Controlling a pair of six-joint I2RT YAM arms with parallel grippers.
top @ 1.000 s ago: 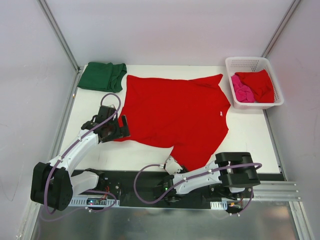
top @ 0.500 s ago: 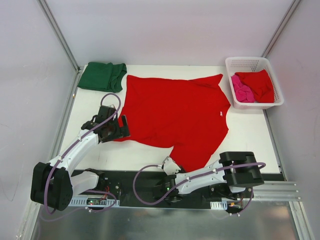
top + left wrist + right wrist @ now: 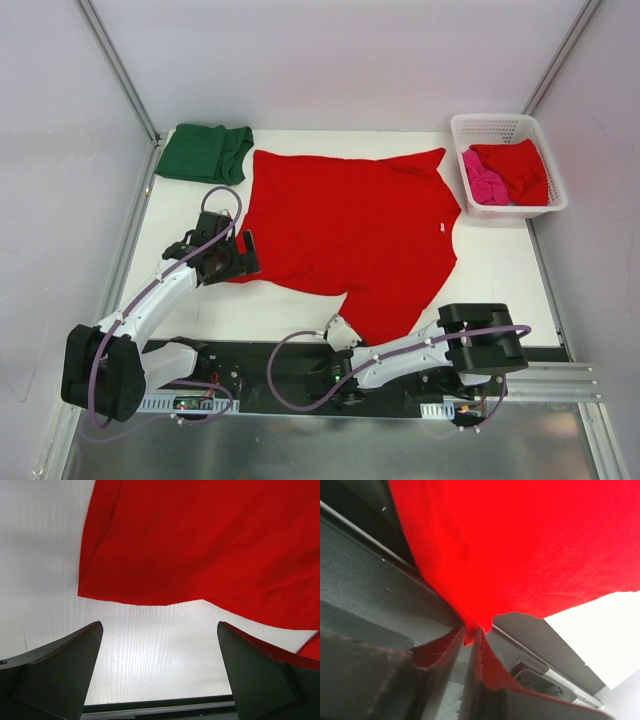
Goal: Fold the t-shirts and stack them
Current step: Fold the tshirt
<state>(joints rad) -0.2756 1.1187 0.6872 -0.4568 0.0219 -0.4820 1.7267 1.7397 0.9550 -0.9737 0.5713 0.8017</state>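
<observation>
Red t-shirt (image 3: 350, 235) lies spread flat on the table (image 3: 490, 270), opened out so it can be folded; one corner trails toward the table's near edge, right where the right pincer (image 3: 340, 328) sits

Green t-shirt (image 3: 205, 152) already folded, parked well beyond the left pincer (image 3: 238, 256) at the far corner, probably the base of the stack

Second red t-shirt (image 3: 520, 170) and pink t-shirt (image 3: 482, 182) wait bunched in the basket (image 3: 455, 125), far off beyond the right pincer

Right pincer (image 3: 471, 632): fingers nearly together, clamped on that trailing corner of the red t-shirt, cloth pinched between them and fanning out above; likely the grab to lift the corner for a fold

Left pincer (image 3: 159, 630): fingers wide apart, holding nothing, bare table between them, the red t-shirt's edge just ahead of the tips, not touching; seems lined up for the matching corner
</observation>
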